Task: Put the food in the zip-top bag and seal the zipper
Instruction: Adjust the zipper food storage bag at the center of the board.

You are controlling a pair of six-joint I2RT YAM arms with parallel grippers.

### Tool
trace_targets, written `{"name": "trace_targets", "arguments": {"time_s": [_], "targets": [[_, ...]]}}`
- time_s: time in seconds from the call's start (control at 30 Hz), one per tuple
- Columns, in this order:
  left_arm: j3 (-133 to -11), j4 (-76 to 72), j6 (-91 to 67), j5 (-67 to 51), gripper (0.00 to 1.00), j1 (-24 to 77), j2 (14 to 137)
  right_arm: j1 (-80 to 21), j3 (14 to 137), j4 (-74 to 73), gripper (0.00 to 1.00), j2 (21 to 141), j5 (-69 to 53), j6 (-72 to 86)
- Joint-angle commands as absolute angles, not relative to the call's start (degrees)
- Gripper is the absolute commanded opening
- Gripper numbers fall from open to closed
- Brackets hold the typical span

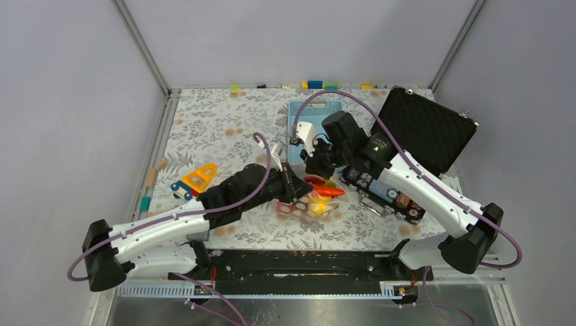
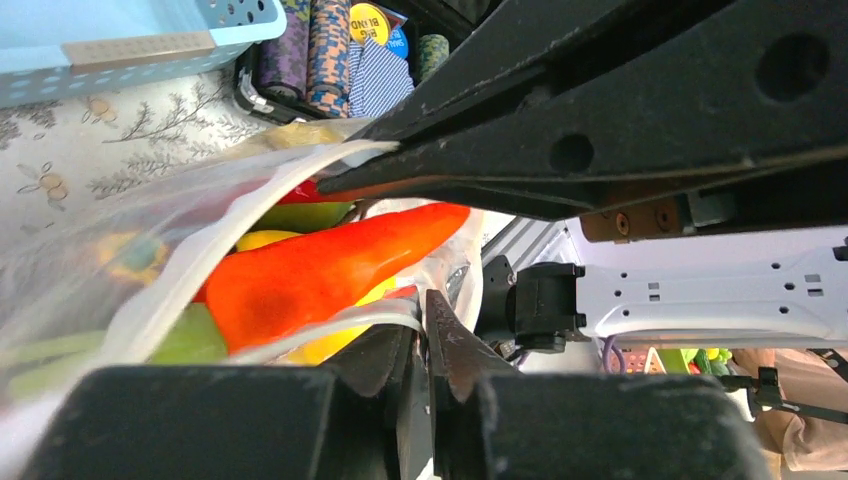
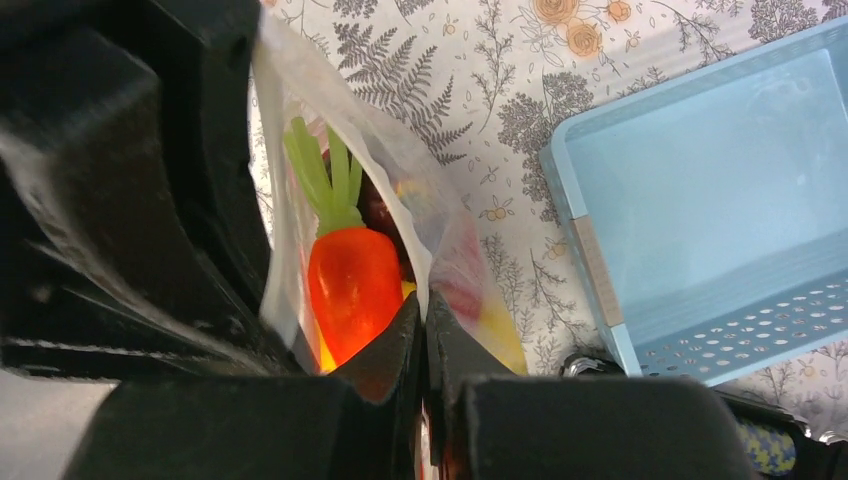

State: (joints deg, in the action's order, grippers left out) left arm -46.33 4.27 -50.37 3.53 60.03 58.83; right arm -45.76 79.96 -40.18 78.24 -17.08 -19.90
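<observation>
- The left pincer (image 2: pixel 430 345) has its fingers together, clamped on a thin fold of the zip-top bag (image 1: pixel 299 207) at its rim.
- The right pincer (image 3: pixel 425 335) is likewise clamped on the bag's rim; the two pincers sit close to each other, the right one just above the left in the left wrist view.
- The food is inside the bag: an orange carrot (image 3: pixel 350 285) with a green top lies just beyond the right fingertips, with yellow, green and red pieces packed behind it.
- The zipper (image 2: pixel 190 265) runs away from the left pincer as a whitish strip. A second strip curves apart from it with the orange piece between them, so the mouth looks unsealed.
- Risk: the carrot's green top lies near the mouth. If it stays between the strips, the seal would likely be blocked there.
- Risk: each grip holds only thin, slick film, so a tug by either arm could pull the rim out of the fingers.
- Risk: if the pincers draw the strips unevenly, the tracks may meet askew and close only in part.
- Risk: a lifted or tipped bag could spill pieces onto the table (image 3: pixel 480 60), toward the blue basket (image 3: pixel 700 200) off to the right pincer's side.
</observation>
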Motion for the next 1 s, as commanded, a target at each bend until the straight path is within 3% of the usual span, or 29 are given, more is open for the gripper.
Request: {"name": "trace_targets", "arguments": {"time_s": [0.0,0.13,0.23,0.37,0.43,0.57,0.83,0.97], "targets": [[-50.1,-9.5,-49.5,5.6,0.08,60.9,63.4,-44.6,84.7,-43.3,0.00,79.2,-21.7,-26.3],[-51.5,-10.8,-49.8,5.6,0.10,60.9,67.5,-44.5,83.1,-43.6,0.00,79.5,-23.0,-29.9],[-52.2,-9.3,-41.9,3.1,0.37,61.0,67.4,-44.5,81.3,-43.4,0.00,79.8,-22.1,-32.6],[-54.7,-1.3,-28.3,1.1,0.86,61.6,63.7,-44.0,80.0,-42.7,0.00,81.0,-21.4,-34.5],[-56.2,1.9,-23.1,-1.9,0.98,61.8,62.4,-43.4,80.6,-42.9,0.00,82.0,-21.8,-35.0],[-54.5,4.2,-13.7,-8.3,0.99,61.8,57.5,-42.5,80.3,-43.0,0.00,82.2,-22.3,-36.5],[-51.6,7.4,-9.1,7.2,0.99,60.2,47.4,-39.7,78.2,-41.6,0.00,80.6,-26.6,-37.9],[-48.1,8.1,-8.5,1.4,0.99,51.9,43.8,-37.0,77.4,-41.7,0.00,79.3,-31.7,-39.3]]}}
